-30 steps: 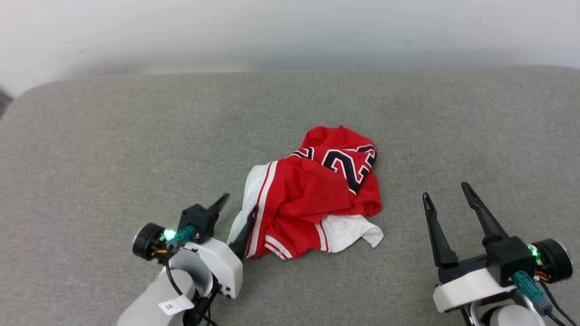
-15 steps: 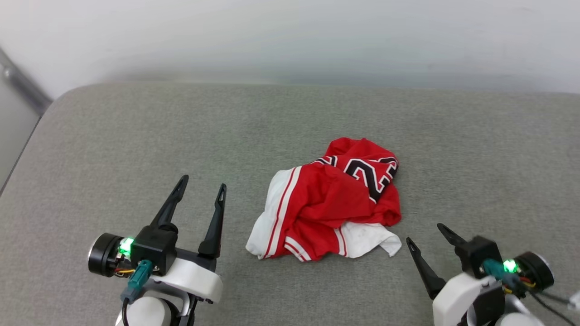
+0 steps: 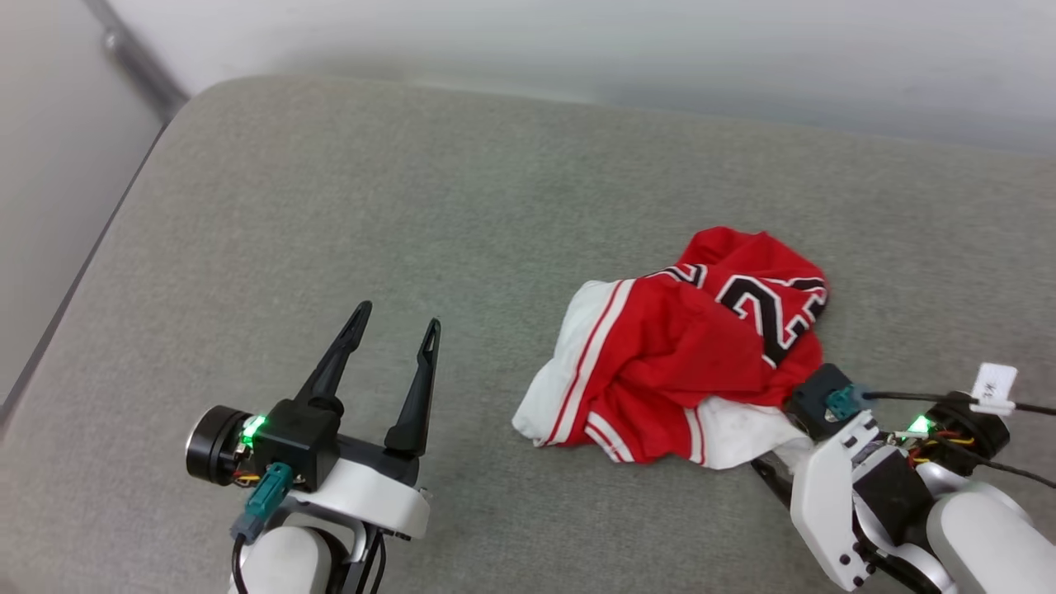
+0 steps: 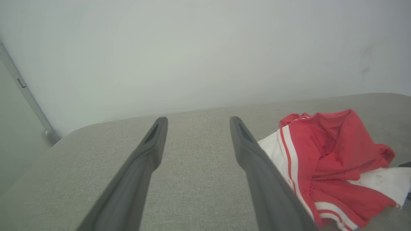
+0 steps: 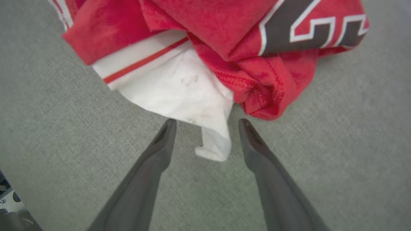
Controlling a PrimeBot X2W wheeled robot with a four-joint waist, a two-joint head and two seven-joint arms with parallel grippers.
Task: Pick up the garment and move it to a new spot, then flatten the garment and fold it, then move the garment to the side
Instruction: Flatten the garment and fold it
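I saw the garment point(image 3: 685, 363) in a crumpled heap on the gray cushion point(image 3: 330, 206). It was over on the right side, far from the back left corner. It was red, with white sleeves, red and white stripes and big black numbers on top. One white sleeve stuck out toward me. My right hand point(image 5: 207, 121) was open, and the tip of that sleeve lay between its two fingers. I could not tell if they touched it. My left hand point(image 3: 398, 315) was open too and held nothing. It was left of the garment, a little apart, pointing at the back edge.
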